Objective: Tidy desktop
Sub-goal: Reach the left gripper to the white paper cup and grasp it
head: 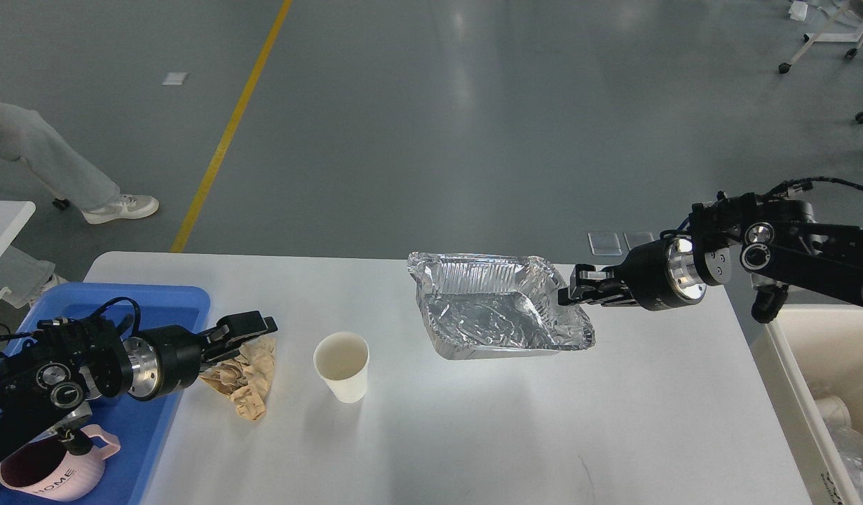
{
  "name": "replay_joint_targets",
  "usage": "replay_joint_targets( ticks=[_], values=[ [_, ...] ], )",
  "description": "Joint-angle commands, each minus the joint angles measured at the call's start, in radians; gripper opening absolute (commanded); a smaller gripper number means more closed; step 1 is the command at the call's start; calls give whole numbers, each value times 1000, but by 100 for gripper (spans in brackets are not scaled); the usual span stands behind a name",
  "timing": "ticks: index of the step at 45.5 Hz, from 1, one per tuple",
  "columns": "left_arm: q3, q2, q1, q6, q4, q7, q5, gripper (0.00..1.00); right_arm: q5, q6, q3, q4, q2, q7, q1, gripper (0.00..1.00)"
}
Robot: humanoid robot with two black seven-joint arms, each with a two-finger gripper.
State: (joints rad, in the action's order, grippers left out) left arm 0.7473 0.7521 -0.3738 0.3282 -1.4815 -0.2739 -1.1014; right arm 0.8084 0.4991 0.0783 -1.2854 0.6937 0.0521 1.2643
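Note:
The pale grey-white desktop fills the lower view. My right gripper is shut on the right rim of a crumpled foil tray and holds it well above the desktop. My left gripper reaches in from the left and hovers over a crumpled brown paper wad; its fingers look well apart. A white paper cup stands upright between the wad and the foil tray.
A blue tray sits at the left edge of the desktop, with a pink mug in it. A cream bin stands off the right edge. A person's leg is on the floor at far left.

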Motion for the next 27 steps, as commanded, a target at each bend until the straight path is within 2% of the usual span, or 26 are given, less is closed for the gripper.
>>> replay_joint_targets(
  ticks=[1, 11, 17, 23, 27],
  values=[
    [-29, -20, -19, -1, 7, 5, -3, 81, 0, 1, 0, 1, -3, 0, -2, 0],
    [-72, -74, -39, -5, 30, 5, -34, 79, 0, 1, 6, 1, -5, -2, -2, 0],
    [-92, -120, -48, -21, 67, 5, -58, 73, 0, 1, 8, 1, -3, -2, -2, 0],
    [-143, -148, -70, -21, 102, 5, -61, 59, 0, 1, 8, 0, -3, -2, -2, 0],
    [-151, -164, -70, -18, 125, 5, -61, 45, 0, 1, 8, 0, -3, -2, -2, 0]
  ],
)
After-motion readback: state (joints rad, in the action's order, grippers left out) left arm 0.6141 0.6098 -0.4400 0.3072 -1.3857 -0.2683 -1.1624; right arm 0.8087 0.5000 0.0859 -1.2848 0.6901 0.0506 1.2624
